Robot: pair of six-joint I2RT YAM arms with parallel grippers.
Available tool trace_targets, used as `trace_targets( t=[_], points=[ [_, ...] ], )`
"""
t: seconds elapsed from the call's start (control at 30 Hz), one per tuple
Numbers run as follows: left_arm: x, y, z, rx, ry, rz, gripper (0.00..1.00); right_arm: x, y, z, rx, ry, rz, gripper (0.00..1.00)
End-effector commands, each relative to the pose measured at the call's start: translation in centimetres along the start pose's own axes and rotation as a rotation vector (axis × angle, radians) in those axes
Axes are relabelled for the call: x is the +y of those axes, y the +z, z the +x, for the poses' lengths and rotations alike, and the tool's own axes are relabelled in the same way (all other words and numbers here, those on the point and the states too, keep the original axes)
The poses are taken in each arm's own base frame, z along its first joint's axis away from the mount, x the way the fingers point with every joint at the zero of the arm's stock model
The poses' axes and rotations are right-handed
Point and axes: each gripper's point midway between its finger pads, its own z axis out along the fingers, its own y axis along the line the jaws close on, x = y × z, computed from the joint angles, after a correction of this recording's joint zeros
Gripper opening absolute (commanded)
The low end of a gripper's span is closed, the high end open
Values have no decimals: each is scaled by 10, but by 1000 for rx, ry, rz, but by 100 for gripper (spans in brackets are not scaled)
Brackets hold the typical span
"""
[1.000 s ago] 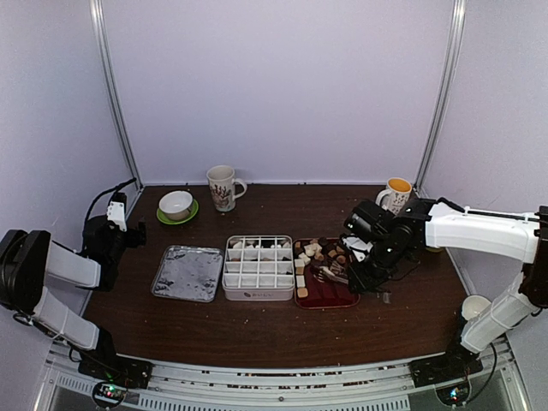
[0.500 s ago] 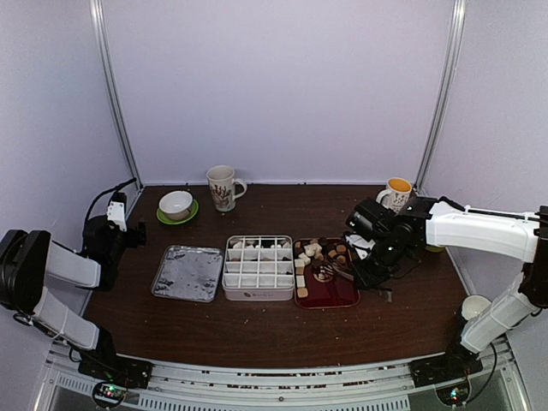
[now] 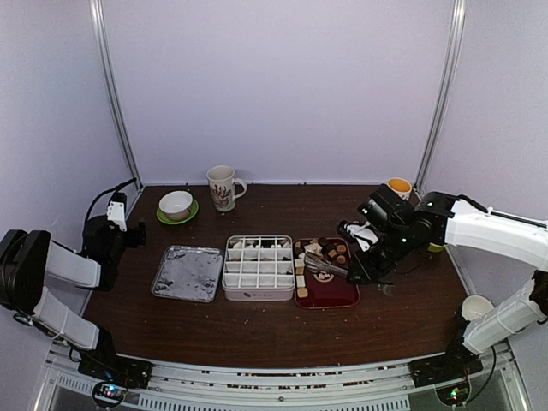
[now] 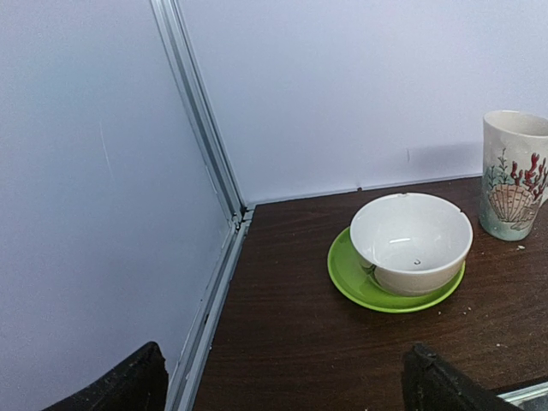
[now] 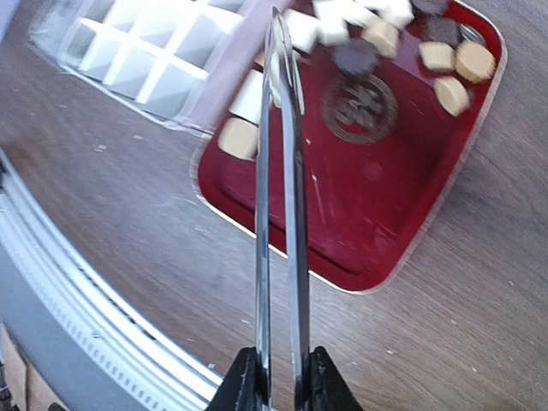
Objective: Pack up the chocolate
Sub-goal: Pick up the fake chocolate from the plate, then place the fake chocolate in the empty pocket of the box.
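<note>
Fingers (image 5: 245, 382) of the right gripper (image 5: 278, 378) are clamped on the handle end of the metal tongs (image 5: 279, 171). The left gripper (image 4: 287, 396) has its fingers wide apart and holds nothing, parked at the table's left edge facing the far-left corner.

On the dark wooden table (image 3: 274, 330), a foil-lined tray (image 3: 187, 272), a white divider box (image 3: 257, 279) and a dark-red tray (image 3: 332, 293) sit in a row across the middle. A shell-print mug (image 3: 222, 187) and a white bowl (image 3: 175, 204) stand toward the far edge.

The chocolate (image 3: 321, 250) is bunched at the red tray's far end, with a few pieces down its left side by the box. The box's far row seems to hold some too.

The tong blades lie almost together over the tray. Their tips are blurred, so I cannot tell if a piece is pinched.

The risk lies in the long, thin tongs. They could twist in so small a grip, and a bite-sized piece could slip out over the box wall.
</note>
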Motion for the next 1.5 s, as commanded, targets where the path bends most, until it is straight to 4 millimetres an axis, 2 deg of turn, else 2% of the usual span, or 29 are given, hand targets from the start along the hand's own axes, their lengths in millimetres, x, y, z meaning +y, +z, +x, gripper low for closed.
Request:
trace_targets(
  t=[0.0, 0.17, 0.53, 0.73, 1.0, 1.17, 1.33, 1.47],
  points=[
    [3, 0, -7, -37, -13, -7, 98, 45, -23, -37, -145, -67, -183, 19],
    [3, 0, -8, -37, -13, -6, 98, 65, -26, -52, -175, -102, -238, 19],
    [3, 0, -8, -37, -13, -6, 98, 86, 1, -61, -137, -162, -265, 20],
    [3, 0, -8, -37, -14, -7, 98, 86, 16, -65, -129, -166, -243, 21],
    [3, 0, -7, -36, -13, -5, 98, 80, 25, -69, -126, -163, -195, 24],
    [3, 0, -7, -36, -14, -6, 98, 80, 25, -74, -132, -168, -186, 27],
    [3, 0, -8, -37, -13, -6, 98, 78, 23, -76, -144, -171, -164, 38],
    [3, 0, -8, -37, -12, -6, 98, 77, 18, -78, -155, -176, -153, 39]
  ],
)
